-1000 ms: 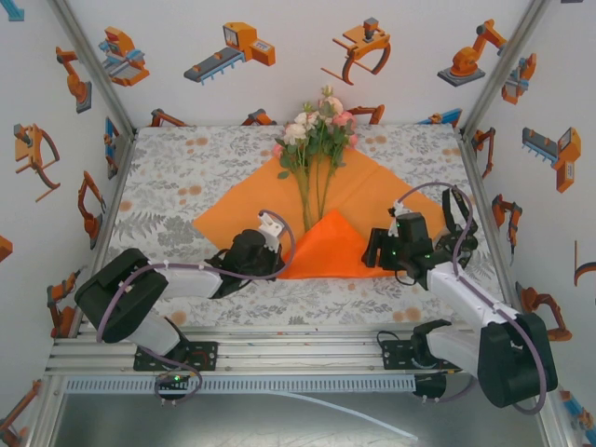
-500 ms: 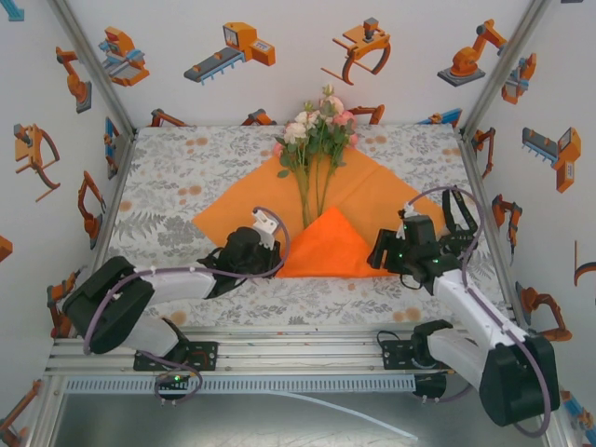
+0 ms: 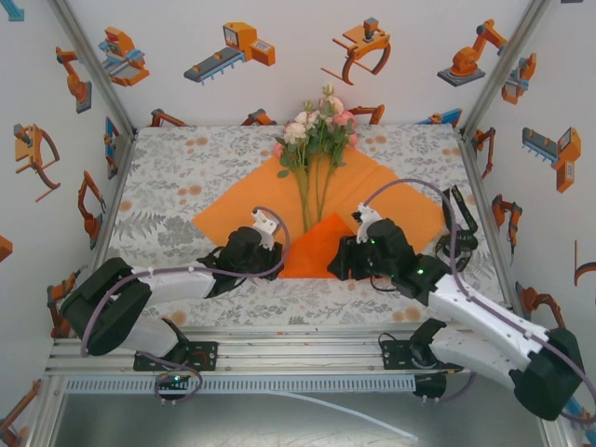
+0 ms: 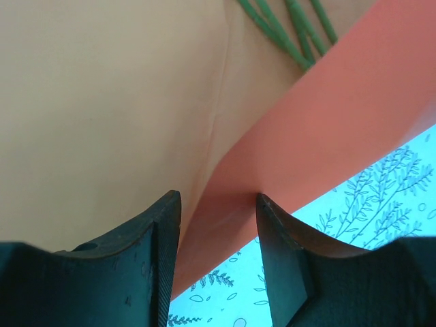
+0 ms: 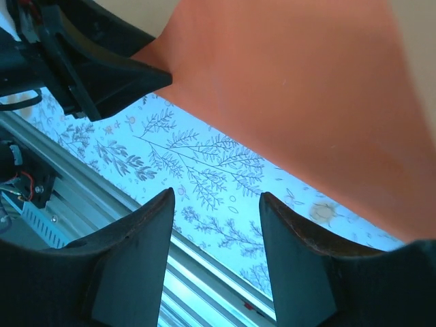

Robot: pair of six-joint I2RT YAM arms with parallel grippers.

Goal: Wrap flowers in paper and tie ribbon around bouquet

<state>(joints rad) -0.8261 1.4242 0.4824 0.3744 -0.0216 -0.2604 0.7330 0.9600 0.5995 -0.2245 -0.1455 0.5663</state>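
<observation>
- The left gripper [image 4: 218,204] is spread, the folded corner's edge between its jaws, unpinched
- The paper [image 3: 382,196] lies mid-table under the flowers [image 3: 317,130]; thin, light, floppy, probably creases easily, best pinched at an edge
- The right gripper [image 5: 214,204] is spread, empty, beside the fold

The bench [image 3: 168,177] wears a grey leaf-print cloth. The orange paper [image 3: 396,200] lies on it as a diamond, near corner folded over. The flowers [image 3: 317,135] lie along its middle.
</observation>
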